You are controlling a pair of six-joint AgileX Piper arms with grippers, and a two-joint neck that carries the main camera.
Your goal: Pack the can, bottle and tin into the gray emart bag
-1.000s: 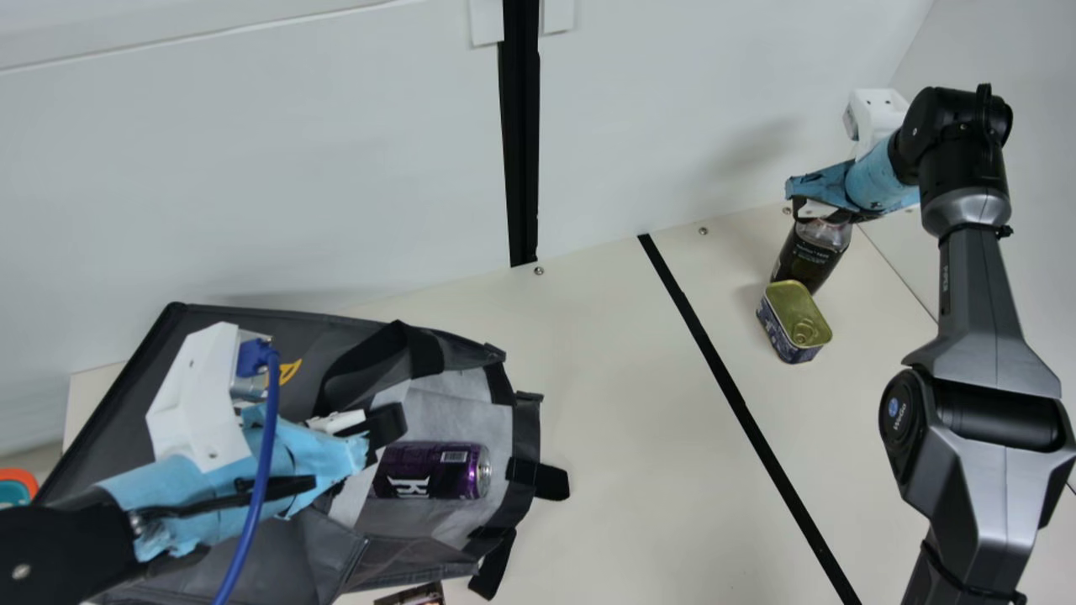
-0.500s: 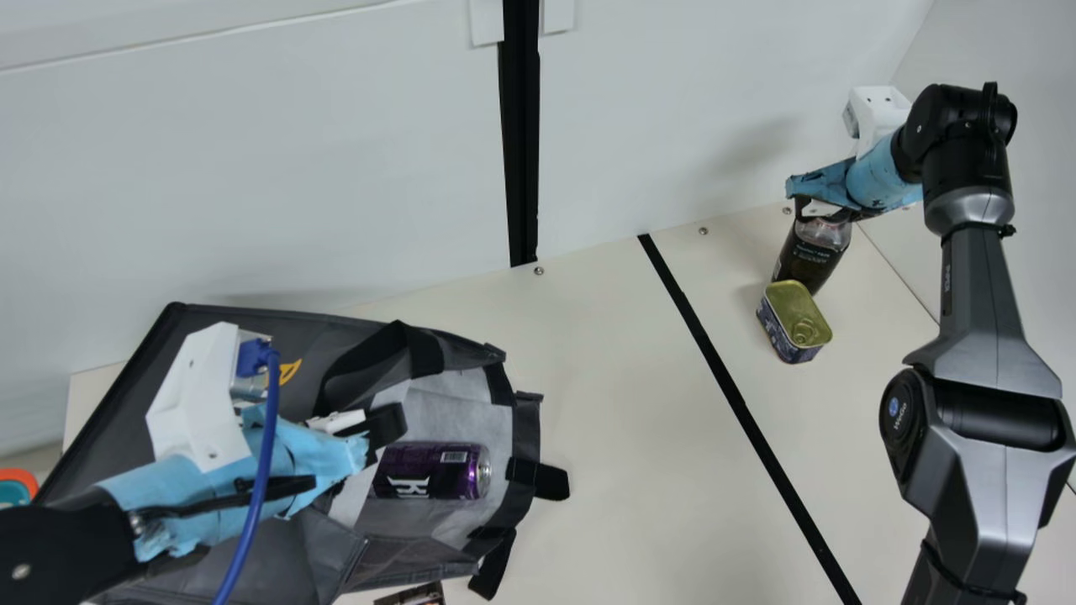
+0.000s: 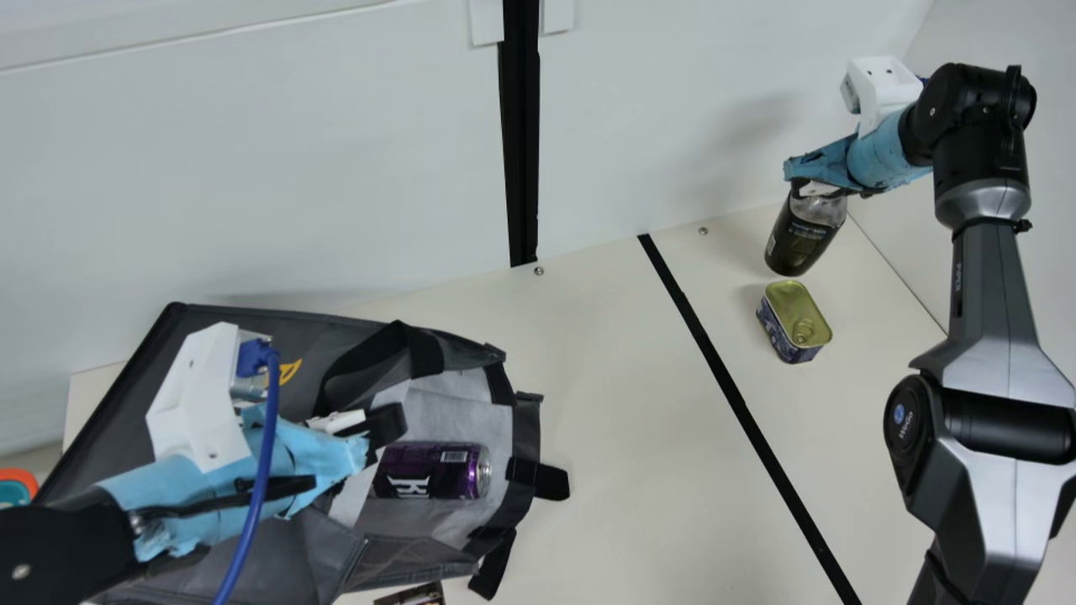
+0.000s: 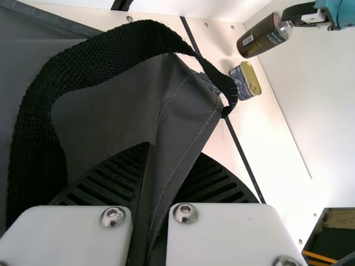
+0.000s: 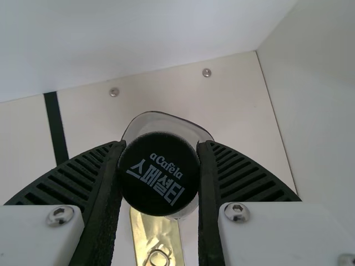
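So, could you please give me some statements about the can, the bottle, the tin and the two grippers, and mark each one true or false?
1. The purple can lies inside the gray bag. True.
2. The tin is in the bag too. False: the tin sits on the table, outside the bag.
3. The right gripper holds the bottle by its cap. True.
4. The left gripper is empty. False: the left gripper pinches the bag's fabric.
5. The tin has a ring pull on its lid. True.
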